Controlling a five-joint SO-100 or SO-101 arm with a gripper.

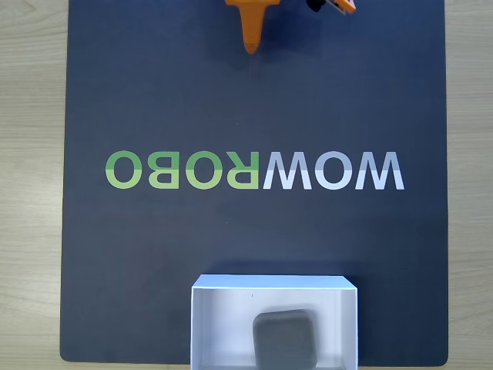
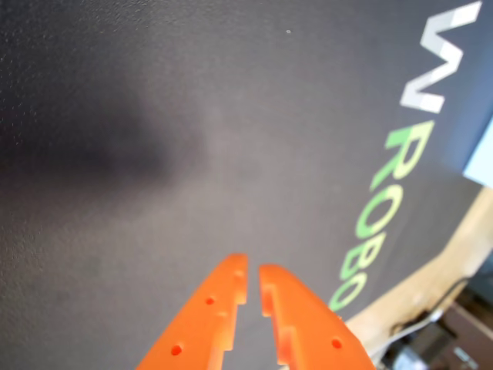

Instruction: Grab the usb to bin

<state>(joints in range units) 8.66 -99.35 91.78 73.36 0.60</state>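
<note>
The usb (image 1: 285, 337), a small matte grey square block with rounded corners, lies flat inside the bin (image 1: 223, 324), right of its middle. The bin is a white open-top box at the mat's near edge in the fixed view. My orange gripper (image 1: 251, 48) hangs at the top of that view, far from the bin across the mat. In the wrist view the gripper (image 2: 253, 264) points over bare mat, its two orange fingers (image 2: 216, 308) almost touching with nothing between them. A pale corner at the right edge of the wrist view looks like the bin (image 2: 481, 162).
A dark mat (image 1: 154, 254) with the upside-down lettering "WOWROBO" (image 1: 254, 170) covers most of the pale wooden table (image 1: 31, 193). Wood shows on the mat's left and right sides. Cables and dark gear (image 2: 439, 339) lie beyond the mat's corner in the wrist view.
</note>
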